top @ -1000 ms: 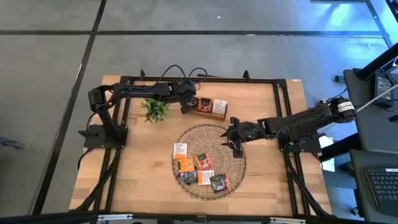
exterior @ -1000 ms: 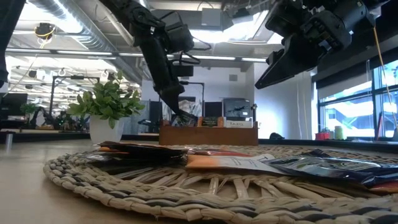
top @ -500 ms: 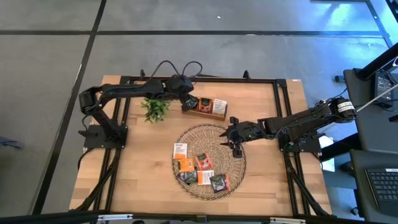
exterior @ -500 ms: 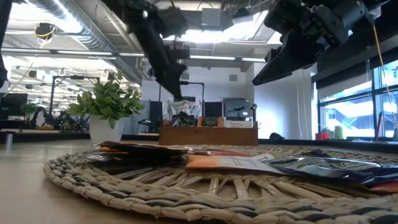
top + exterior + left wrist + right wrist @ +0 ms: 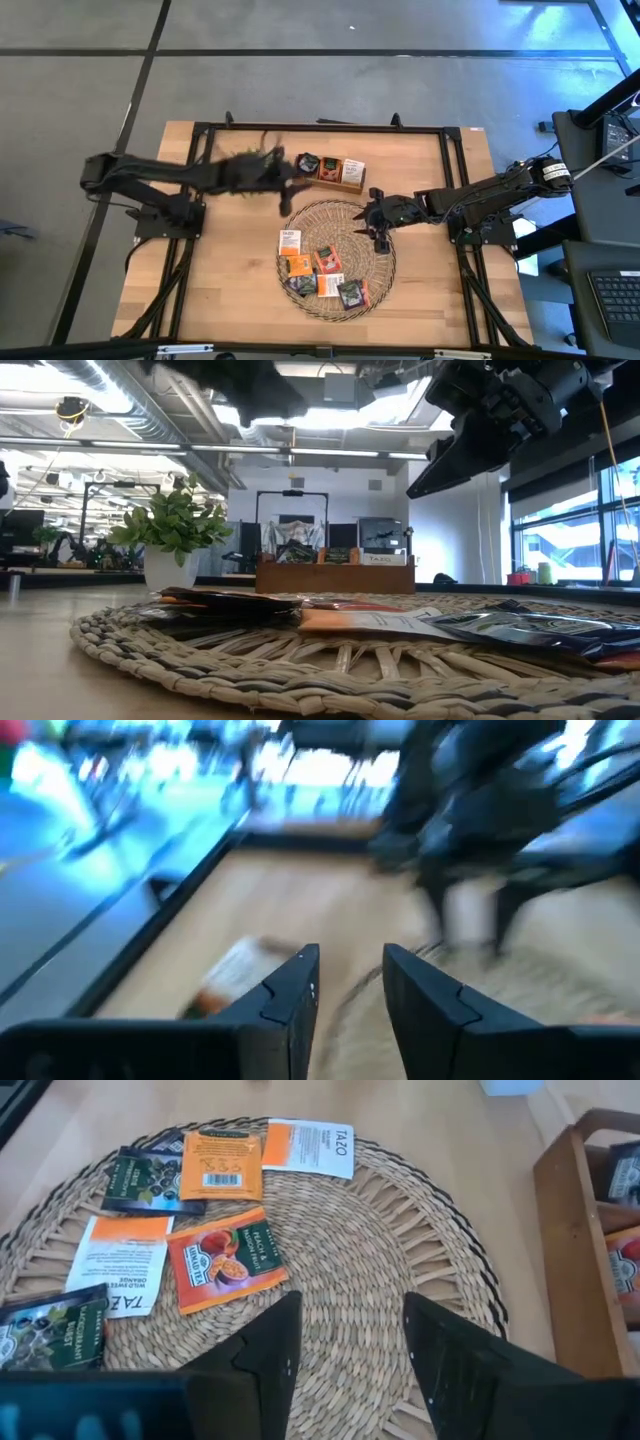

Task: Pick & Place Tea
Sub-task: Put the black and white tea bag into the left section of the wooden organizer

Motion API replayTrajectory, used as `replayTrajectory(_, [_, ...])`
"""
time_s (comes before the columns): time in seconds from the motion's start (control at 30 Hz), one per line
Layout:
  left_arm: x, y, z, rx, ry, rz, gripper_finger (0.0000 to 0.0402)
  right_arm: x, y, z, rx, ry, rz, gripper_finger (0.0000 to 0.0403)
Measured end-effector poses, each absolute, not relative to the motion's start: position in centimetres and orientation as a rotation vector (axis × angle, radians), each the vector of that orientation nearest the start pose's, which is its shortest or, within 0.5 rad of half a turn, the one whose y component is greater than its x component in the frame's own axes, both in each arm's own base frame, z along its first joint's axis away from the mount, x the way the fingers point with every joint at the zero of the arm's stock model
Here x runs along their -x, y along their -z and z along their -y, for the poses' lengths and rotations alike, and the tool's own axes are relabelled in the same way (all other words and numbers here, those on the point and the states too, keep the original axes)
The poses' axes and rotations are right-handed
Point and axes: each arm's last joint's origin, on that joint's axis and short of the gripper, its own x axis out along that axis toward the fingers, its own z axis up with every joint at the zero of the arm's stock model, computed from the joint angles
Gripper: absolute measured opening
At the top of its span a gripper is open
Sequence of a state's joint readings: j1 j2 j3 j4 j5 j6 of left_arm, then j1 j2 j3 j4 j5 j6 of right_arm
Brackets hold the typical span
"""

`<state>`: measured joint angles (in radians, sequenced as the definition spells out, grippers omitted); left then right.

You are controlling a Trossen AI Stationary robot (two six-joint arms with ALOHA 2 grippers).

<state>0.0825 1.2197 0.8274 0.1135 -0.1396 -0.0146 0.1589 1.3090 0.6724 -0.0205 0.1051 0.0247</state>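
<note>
your left hand [image 5: 283, 193] has swung off the wooden box [image 5: 330, 172] toward the woven tray [image 5: 385, 272], narrow and empty; right hand [image 5: 378, 224] unchanged, wide.

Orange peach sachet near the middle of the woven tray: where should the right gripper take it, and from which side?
Take the orange sachet by its bare edge facing the open weave of the tray, coming from above. It lies flat; white sachet crowds its other side. Right gripper hovers open nearby.

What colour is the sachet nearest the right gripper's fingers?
Orange sachet with fruit print, clearest in the right wrist view.
</note>
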Motion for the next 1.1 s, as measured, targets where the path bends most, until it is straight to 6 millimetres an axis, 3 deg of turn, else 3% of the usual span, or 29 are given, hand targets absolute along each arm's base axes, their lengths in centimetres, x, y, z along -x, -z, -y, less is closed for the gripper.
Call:
replayTrajectory(0.13, [-24.5, -25.4, 0.3, 0.079, -0.109, -0.062, 0.0111, -26.0, -20.4, -3.8, 0.094, -0.048, -0.625, 0.0177])
replayTrajectory(0.3, [-22.0, -22.2, 2.7, 0.111, 0.006, 0.07, 0.0107, -26.9, -21.9, -2.2, 0.114, 0.15, -0.464, 0.0177])
replayTrajectory(0.5, [-20.9, -20.9, 4.0, 0.138, 0.076, 0.061, 0.011, -29.5, -25.4, 2.1, 0.092, 0.132, -0.43, 0.017])
replayTrajectory(0.67, [-20.8, -20.9, 4.9, 0.148, 0.115, 0.052, 0.011, -33.2, -26.9, 6.9, 0.091, 0.139, -0.513, 0.0149])
replayTrajectory(0.93, [-20.4, -20.0, 6.2, 0.138, 0.178, -0.044, 0.0109, -39.5, -23.3, 12.6, 0.174, 0.153, -0.655, 0.0134])
replayTrajectory(1.1, [-20.3, -19.6, 6.7, 0.162, 0.2, -0.091, 0.0111, -41.7, -21.4, 15.0, 0.164, 0.166, -0.734, 0.0134])
